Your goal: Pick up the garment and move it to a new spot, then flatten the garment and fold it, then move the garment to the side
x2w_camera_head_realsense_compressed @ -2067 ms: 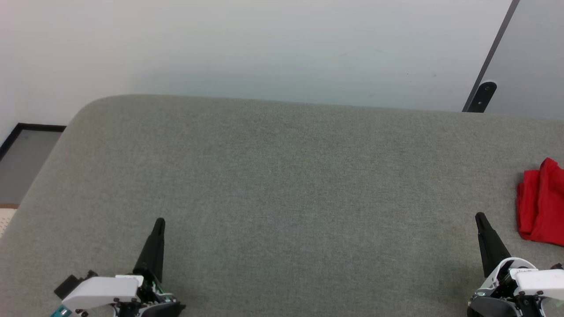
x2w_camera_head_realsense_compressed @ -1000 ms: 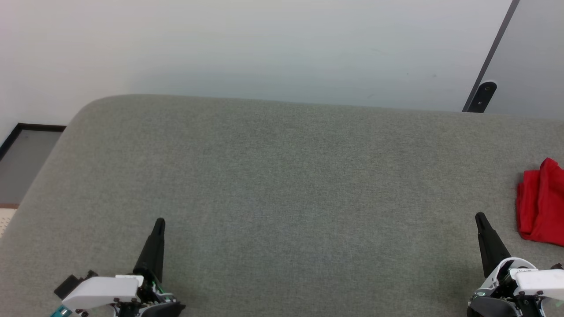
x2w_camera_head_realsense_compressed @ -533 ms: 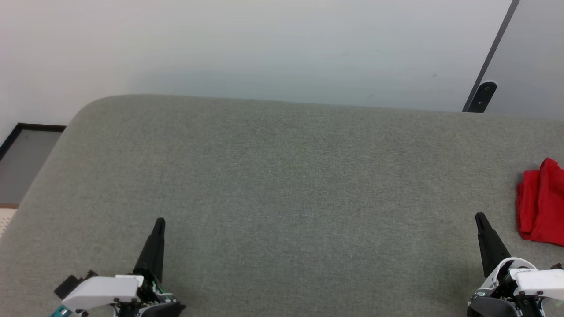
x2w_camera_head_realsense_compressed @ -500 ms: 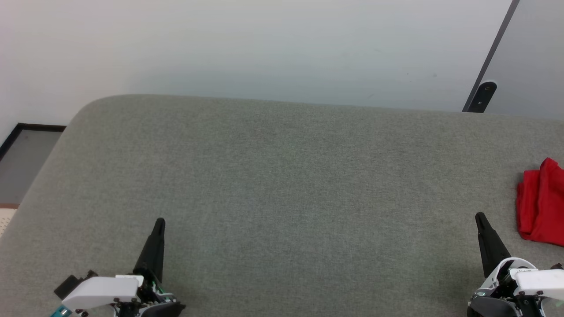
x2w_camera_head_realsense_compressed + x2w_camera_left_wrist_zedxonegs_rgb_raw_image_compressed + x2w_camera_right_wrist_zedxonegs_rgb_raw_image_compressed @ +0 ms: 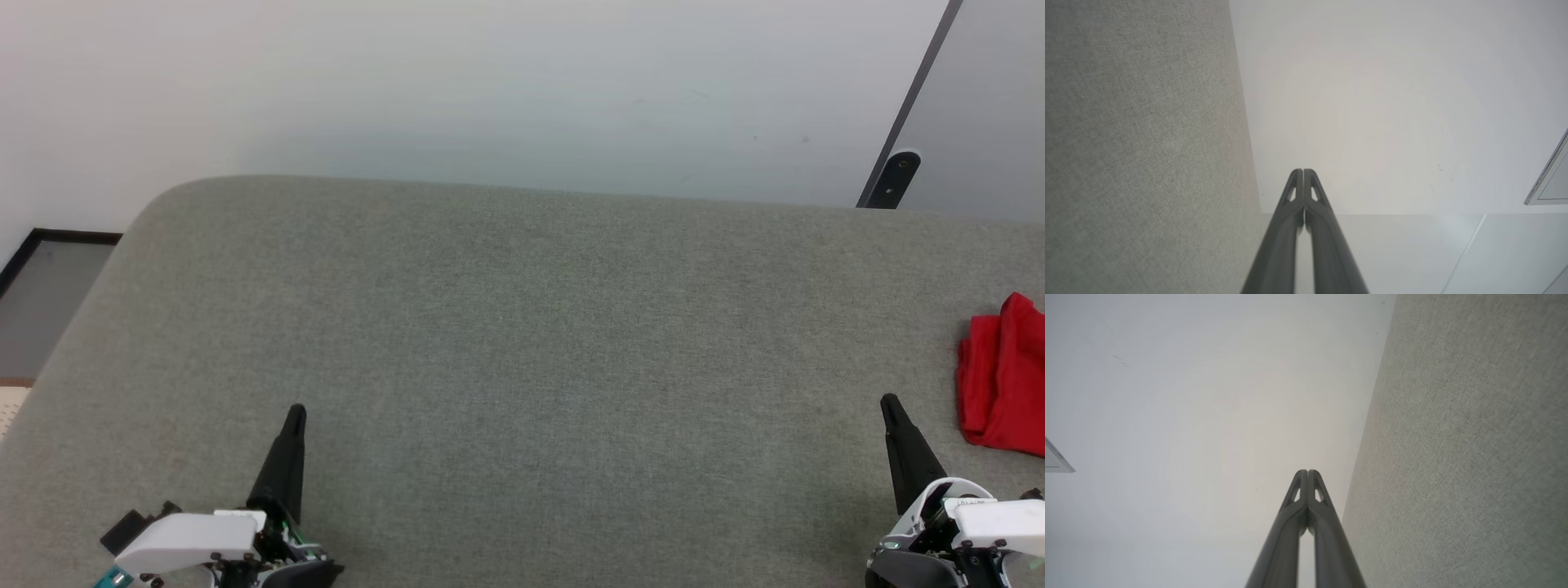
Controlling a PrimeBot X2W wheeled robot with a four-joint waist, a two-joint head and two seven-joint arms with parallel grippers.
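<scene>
The garment [image 5: 1004,376] lies folded as a small red bundle at the far right of the grey padded table [image 5: 522,343], partly cut off by the head view's right edge. My right gripper [image 5: 888,402] rests at the lower right, shut and empty, a short way left of the garment and apart from it. At the lower left my left gripper [image 5: 296,412] is also shut with nothing in it. In the wrist views both pairs of fingertips [image 5: 1303,173] [image 5: 1307,473] meet, pointing past the table edge toward the pale wall.
A pale wall [image 5: 490,82] rises behind the table's far edge. A dark door frame with a black fitting [image 5: 894,175] stands at the upper right. At the left, beyond the table's rounded corner, floor with a dark-framed panel [image 5: 45,294] shows.
</scene>
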